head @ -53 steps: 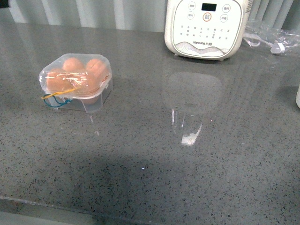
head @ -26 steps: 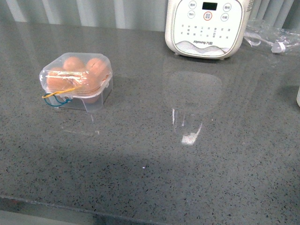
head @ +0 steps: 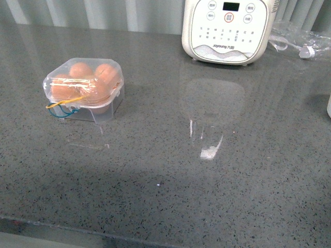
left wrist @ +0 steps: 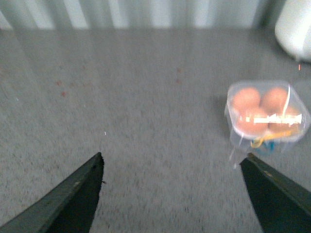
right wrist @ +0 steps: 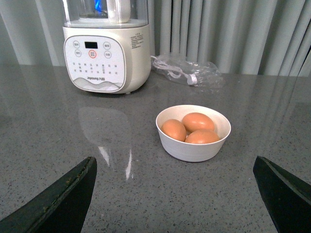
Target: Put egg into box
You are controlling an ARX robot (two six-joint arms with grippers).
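Observation:
The box (head: 84, 89) is a small clear plastic egg case with its lid down, on the left of the grey counter. Several orange-brown eggs (head: 106, 73) lie inside it, and yellow and blue-green bands hang at its front. The left wrist view shows the box (left wrist: 265, 116) too, off to one side of my left gripper (left wrist: 172, 160), which is open and empty above bare counter. My right gripper (right wrist: 175, 160) is open and empty, just short of a white bowl (right wrist: 194, 148) holding three eggs (right wrist: 197, 121). Neither gripper shows in the front view.
A large white appliance with buttons (head: 227, 30) stands at the back of the counter and also shows in the right wrist view (right wrist: 104, 58). A crumpled clear plastic bag with a cable (head: 302, 44) lies to its right. A white edge (head: 329, 106) shows at the far right.

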